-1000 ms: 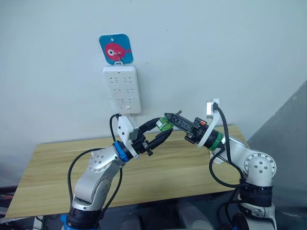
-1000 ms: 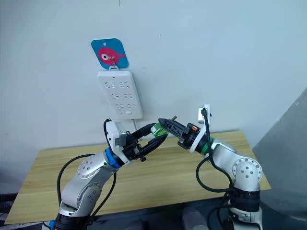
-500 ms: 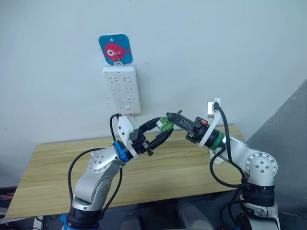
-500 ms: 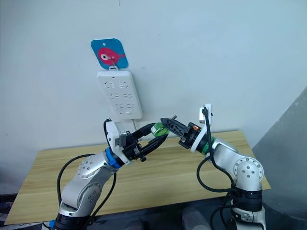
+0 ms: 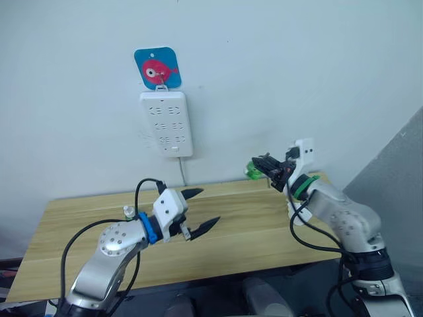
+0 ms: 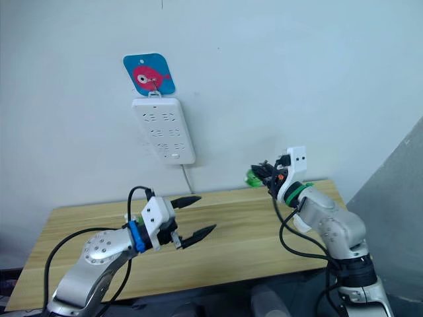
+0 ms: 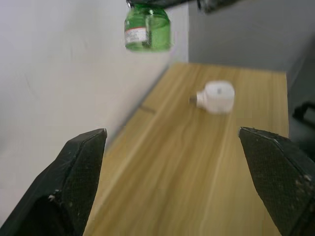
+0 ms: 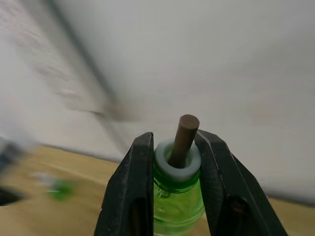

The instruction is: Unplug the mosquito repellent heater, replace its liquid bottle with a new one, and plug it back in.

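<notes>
Heater lies sideways on table, plug toward wall.

Translucent green bottle, wood-grain table

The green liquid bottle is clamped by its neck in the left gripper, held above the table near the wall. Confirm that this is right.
Not quite: the green liquid bottle is clamped by its neck in the right gripper, not the left. The right wrist view shows its two fingers closed on the white collar below the brown wick. The left gripper is open, holding nothing. The bottle is indeed above the table near the wall.
</notes>
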Controlling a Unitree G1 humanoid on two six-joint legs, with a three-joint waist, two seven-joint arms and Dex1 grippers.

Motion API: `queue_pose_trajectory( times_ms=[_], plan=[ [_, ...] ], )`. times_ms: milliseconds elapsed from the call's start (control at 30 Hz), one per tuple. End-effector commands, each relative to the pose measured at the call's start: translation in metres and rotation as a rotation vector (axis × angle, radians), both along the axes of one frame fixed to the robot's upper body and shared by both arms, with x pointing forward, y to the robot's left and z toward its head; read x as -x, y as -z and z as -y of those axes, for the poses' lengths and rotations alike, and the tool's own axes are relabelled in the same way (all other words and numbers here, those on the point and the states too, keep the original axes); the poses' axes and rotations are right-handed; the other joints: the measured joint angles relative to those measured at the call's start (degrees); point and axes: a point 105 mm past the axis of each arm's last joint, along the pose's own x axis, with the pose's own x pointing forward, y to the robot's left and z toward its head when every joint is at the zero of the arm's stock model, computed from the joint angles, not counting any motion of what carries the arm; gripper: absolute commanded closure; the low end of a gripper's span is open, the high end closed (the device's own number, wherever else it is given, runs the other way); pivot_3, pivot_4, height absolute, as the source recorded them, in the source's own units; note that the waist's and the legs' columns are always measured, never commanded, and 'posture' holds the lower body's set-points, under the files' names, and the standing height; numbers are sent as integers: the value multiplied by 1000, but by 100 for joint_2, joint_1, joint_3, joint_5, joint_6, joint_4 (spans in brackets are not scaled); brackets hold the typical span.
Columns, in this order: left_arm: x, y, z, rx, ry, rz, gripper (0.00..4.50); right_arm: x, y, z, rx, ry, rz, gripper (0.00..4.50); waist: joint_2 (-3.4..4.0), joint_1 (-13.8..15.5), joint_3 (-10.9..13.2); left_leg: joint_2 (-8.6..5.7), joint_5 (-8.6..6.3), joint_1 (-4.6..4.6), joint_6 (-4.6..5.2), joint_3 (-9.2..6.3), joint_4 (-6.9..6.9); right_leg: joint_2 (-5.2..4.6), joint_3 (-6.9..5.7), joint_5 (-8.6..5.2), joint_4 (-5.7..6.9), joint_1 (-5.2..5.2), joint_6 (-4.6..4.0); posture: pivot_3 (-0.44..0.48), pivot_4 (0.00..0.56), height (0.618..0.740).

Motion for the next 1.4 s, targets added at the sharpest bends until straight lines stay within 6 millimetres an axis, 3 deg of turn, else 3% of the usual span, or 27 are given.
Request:
queue_pose_trajectory(
  times_ms=[33,167,333,700,833,967,1033,1167,1267,1400],
  plan=[
    [7,-8,6,0,39,31,0,-12,18,4,159,45,124,3648,-2,6,2,0,0,-2,0,2,-1,-1,2,0,0,-3,0,-114,88,740],
    [6,-7,6,8,13,15,0,-23,59,10,257,86,112,3648,-2,34,2,0,0,-3,0,3,0,-2,2,1,2,-3,-1,-107,89,740],
    [8,-11,14,60,-11,28,0,-32,92,3,285,96,78,3648,1,21,5,0,0,1,0,4,1,-1,4,3,4,-1,-4,-87,94,740],
    [9,-9,8,141,-79,25,0,-34,121,-4,257,113,3,3648,3,166,8,-1,0,15,0,-1,1,-2,0,18,5,15,-30,-65,103,740],
    [10,-5,6,141,-88,21,0,-33,124,-4,245,115,-5,2307,4,175,8,-1,0,15,0,-1,1,-2,1,18,5,15,-30,-68,102,740],
    [7,-2,1,145,-116,24,0,-35,114,-3,225,137,30,880,4,172,8,-1,0,19,0,-1,1,-2,1,18,6,19,-30,-77,104,740],
    [6,1,-5,146,-147,26,0,-32,99,-2,197,146,92,880,6,173,9,-1,0,18,0,-1,1,-2,1,18,6,18,-30,-79,103,740],
    [3,11,-27,151,-273,-1,0,-8,63,-6,165,76,197,880,7,204,10,1,-1,16,0,-5,-6,-2,-1,15,5,15,-32,-85,112,740],
    [2,25,-57,143,-438,-39,0,25,40,-23,242,-119,248,880,20,243,39,2,-2,15,-1,-4,-6,-5,0,0,4,14,-10,-100,138,740],
    [1,46,-103,138,-670,-113,0,64,26,-43,334,-376,204,880,15,276,125,4,-1,26,-1,-3,-4,-4,1,-3,3,20,-7,-105,162,740]
  ],
)
